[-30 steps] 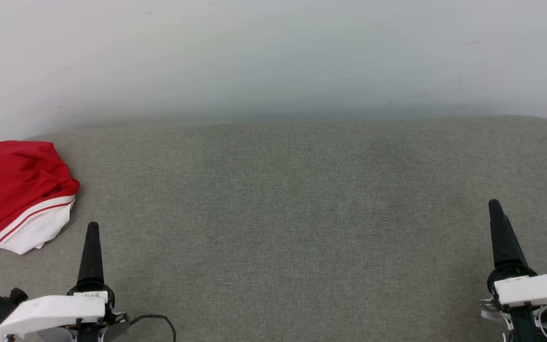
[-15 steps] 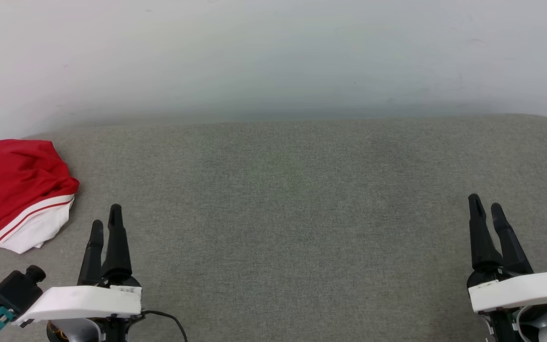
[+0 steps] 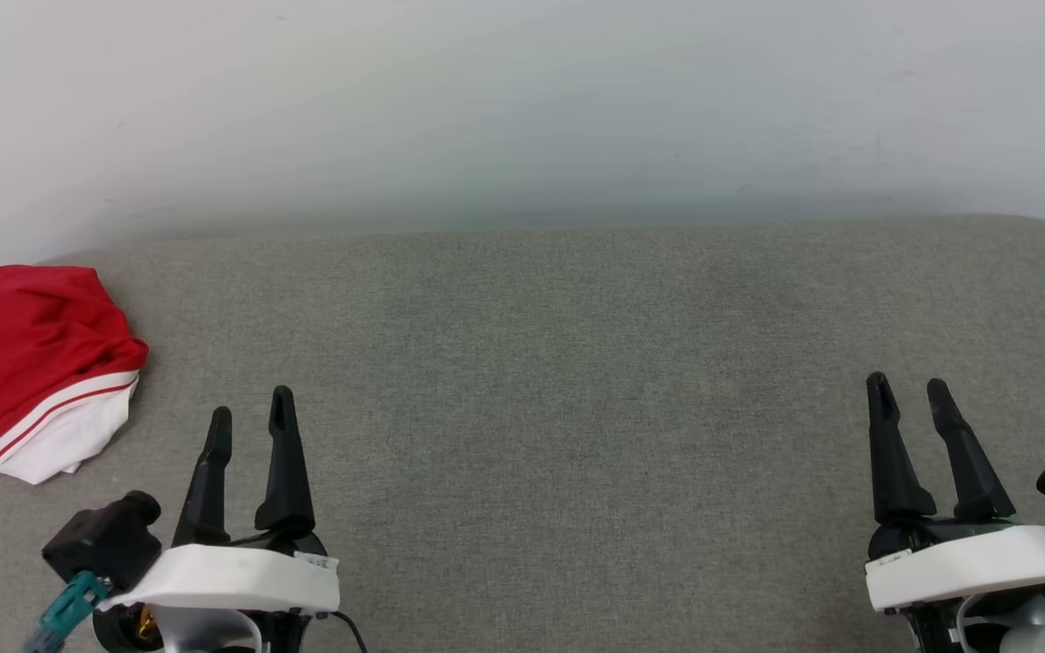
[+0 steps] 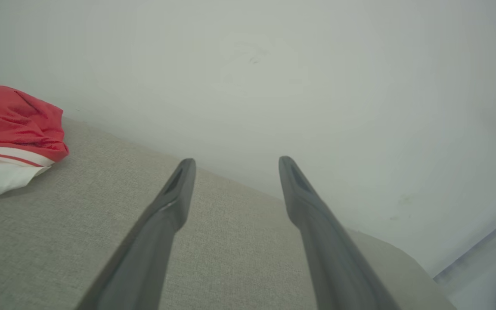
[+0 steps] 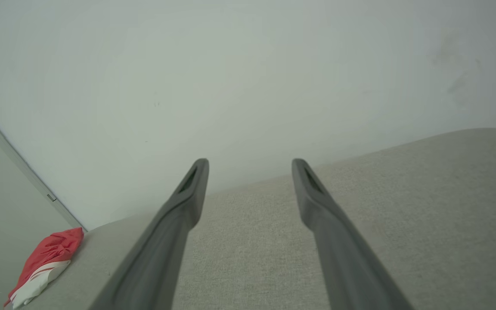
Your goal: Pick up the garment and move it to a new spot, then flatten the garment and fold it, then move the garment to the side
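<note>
Head view, garment (image 3: 33, 363): crumpled red heap with a white, red-striped part, at 9 o'clock, lying on the left end of the grey cushion (image 3: 532, 408) near the wall (image 3: 522, 109).
Head view, left gripper (image 3: 251, 404): at 7 o'clock, fingers spread, nothing between them; garment toward its 10 o'clock, apart.
Head view, right gripper (image 3: 906, 383): at 5 o'clock, fingers spread, empty; well apart from the garment.
Left wrist view, left gripper: jaws wide, empty, over the cushion; garment at 9 o'clock, untouched.
Right wrist view, right gripper: jaws wide, empty; garment small at 8 o'clock, at the cushion's far end.
</note>
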You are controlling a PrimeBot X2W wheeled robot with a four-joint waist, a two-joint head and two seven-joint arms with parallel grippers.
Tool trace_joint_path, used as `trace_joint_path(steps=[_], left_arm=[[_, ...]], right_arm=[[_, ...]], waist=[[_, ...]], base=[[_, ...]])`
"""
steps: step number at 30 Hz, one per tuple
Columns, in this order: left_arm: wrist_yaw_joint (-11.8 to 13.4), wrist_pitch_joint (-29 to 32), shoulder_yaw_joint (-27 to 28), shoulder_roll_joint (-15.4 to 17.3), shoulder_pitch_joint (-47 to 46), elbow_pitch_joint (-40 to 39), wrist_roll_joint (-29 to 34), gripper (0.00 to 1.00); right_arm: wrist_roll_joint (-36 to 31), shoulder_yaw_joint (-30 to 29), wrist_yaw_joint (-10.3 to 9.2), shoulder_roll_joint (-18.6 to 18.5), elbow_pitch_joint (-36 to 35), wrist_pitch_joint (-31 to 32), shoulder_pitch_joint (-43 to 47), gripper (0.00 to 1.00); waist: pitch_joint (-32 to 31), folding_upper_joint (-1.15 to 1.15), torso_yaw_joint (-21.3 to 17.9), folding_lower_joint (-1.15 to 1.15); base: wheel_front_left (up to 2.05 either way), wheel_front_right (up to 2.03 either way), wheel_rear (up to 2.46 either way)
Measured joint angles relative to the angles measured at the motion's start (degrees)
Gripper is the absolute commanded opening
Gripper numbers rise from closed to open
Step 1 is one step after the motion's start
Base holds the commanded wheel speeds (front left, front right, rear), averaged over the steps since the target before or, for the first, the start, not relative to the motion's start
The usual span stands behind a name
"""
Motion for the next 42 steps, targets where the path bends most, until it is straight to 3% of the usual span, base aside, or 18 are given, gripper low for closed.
trace_joint_path(steps=[22, 29, 34, 38, 42], left_arm=[[11.4, -3.1, -14.6, 7.6, -0.1, -1.0, 14.4, 1.00], [13.1, -4.1, -17.3, 8.5, -0.3, -1.0, 15.8, 1.00], [11.5, -4.6, -14.7, 6.5, 0.4, -1.8, 14.8, 1.00], [7.6, -5.2, -11.1, 4.4, 1.6, -2.1, 14.9, 1.00], [2.1, -5.6, -7.4, 1.9, 3.3, -1.2, 15.1, 1.00]], right_arm=[[-17.4, 0.5, 0.01, 0.0, -2.0, -3.2, 0.8, 1.00], [-20.5, 1.4, 0.01, 0.0, -2.7, -4.1, 0.9, 1.00], [-19.4, 1.2, 0.10, 0.0, -3.0, -4.7, 1.5, 1.00], [-19.0, 0.5, 0.10, 0.0, -2.8, -5.2, 1.6, 1.00], [-18.0, -0.1, 0.10, 0.0, -1.1, -5.6, 2.6, 1.00]], waist=[[0.6, 0.00, -0.4, 0.00], [0.5, 0.00, -0.4, 0.00], [0.4, 0.00, -0.4, 0.00], [0.3, 0.00, -0.3, 0.00], [0.1, 0.00, -0.2, 0.00]], base=[[0.00, 0.00, 0.00], [0.00, 0.00, 0.00], [0.00, 0.00, 0.00], [0.00, 0.00, 0.00], [0.00, 0.00, 0.00]])
